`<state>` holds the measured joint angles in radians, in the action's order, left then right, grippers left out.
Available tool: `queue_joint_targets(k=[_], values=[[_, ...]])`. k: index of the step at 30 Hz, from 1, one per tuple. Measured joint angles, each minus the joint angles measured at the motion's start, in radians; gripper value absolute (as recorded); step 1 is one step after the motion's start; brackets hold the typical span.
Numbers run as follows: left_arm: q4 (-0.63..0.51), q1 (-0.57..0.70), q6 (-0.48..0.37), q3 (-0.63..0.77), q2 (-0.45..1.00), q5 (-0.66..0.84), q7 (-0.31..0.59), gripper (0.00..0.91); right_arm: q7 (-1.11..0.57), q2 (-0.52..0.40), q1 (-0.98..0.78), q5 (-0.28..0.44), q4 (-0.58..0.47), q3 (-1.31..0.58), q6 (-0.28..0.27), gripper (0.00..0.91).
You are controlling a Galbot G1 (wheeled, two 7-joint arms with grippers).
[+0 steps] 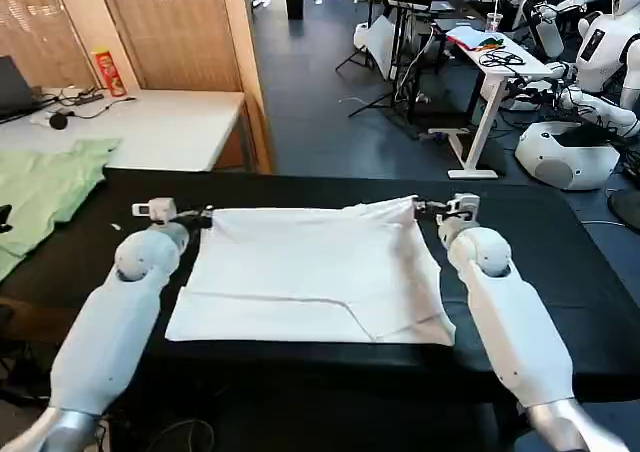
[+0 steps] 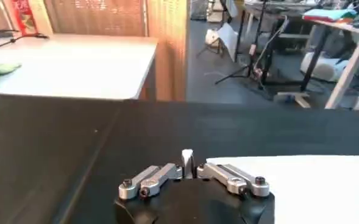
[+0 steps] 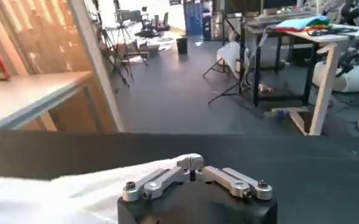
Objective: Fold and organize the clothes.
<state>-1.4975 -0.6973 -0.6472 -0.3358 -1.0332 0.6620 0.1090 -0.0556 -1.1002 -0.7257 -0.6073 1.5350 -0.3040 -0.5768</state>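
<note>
The white T-shirt (image 1: 315, 272) lies partly on the black table (image 1: 560, 242), its far edge held up, stretched between the 2 claws. The left gripper (image 2: 188, 165) and right gripper (image 3: 191, 163) each pinch a far corner. Thin, limp cotton; corner grips look best.

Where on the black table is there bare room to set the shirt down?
Bare black table lies right of the right gripper, and a narrower strip runs between the T-shirt and the green garment, beside the left gripper. A thin band stays free along the far edge. The middle is crowded: the shirt and both arms fill it.
</note>
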Motion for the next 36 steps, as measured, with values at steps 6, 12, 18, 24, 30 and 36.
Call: queue_joint_targets(k=[6, 12, 18, 24, 30, 36], values=[[-0.166, -0.147, -0.001, -0.046, 0.08, 0.02, 0.0, 0.176, -0.023, 0.08, -0.14, -0.034, 0.152, -0.03, -0.028, 0.0], [-0.297, -0.297, 0.001, -0.098, 0.142, 0.023, 0.001, 0.176, -0.056, 0.133, -0.273, -0.049, 0.299, -0.053, -0.066, 0.0], [-0.398, -0.413, 0.002, -0.149, 0.168, 0.018, 0.005, 0.176, -0.079, 0.171, -0.382, -0.06, 0.413, -0.063, -0.111, 0.0], [-0.454, -0.493, 0.002, -0.186, 0.165, -0.003, 0.005, 0.176, -0.085, 0.184, -0.457, -0.055, 0.471, -0.069, -0.133, 0.0], [-0.474, -0.551, 0.002, -0.215, 0.158, -0.017, 0.003, 0.176, -0.087, 0.184, -0.498, -0.049, 0.486, -0.078, -0.134, 0.0], [-0.475, -0.595, 0.002, -0.224, 0.143, -0.049, -0.002, 0.176, -0.093, 0.179, -0.506, -0.047, 0.49, -0.079, -0.137, 0.0]])
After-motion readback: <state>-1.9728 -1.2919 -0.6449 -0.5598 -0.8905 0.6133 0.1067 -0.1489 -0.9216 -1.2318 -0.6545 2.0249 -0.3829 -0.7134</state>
